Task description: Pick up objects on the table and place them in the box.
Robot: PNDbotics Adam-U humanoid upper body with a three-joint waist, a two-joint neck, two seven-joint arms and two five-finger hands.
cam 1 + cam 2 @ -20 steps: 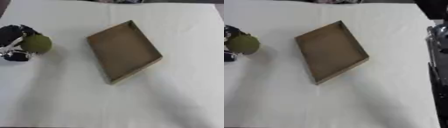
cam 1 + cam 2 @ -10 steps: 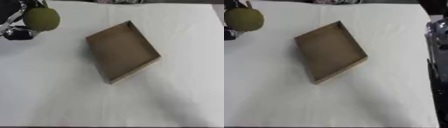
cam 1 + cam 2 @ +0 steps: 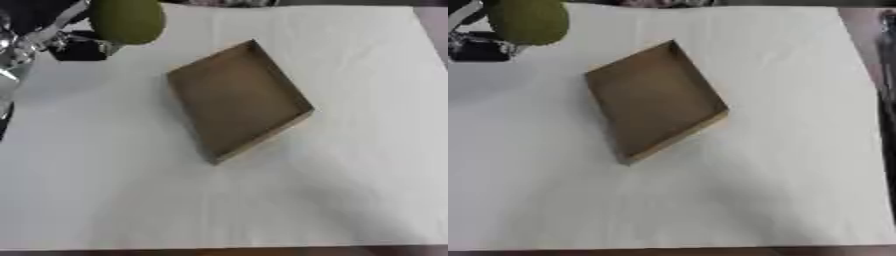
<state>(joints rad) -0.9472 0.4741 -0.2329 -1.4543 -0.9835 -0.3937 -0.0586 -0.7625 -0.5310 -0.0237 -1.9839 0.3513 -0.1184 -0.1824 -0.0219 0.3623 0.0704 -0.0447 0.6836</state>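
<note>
A green round fruit [image 3: 128, 20] hangs high at the upper left, above the white table. My left hand [image 3: 80, 46] is shut on it, black fingers showing behind and below the fruit. The shallow brown cardboard box [image 3: 236, 99] lies tilted in the middle of the table, with nothing inside. The fruit is up and to the left of the box's far corner. My right hand is out of sight.
A white cloth [image 3: 289, 200] covers the table. A dark arm part [image 3: 887, 75] runs down the right edge in the right eye view. The table's near edge [image 3: 227, 249] shows at the bottom.
My left hand has lifted the green fruit off the table and carried it up and to the right, toward the box.
</note>
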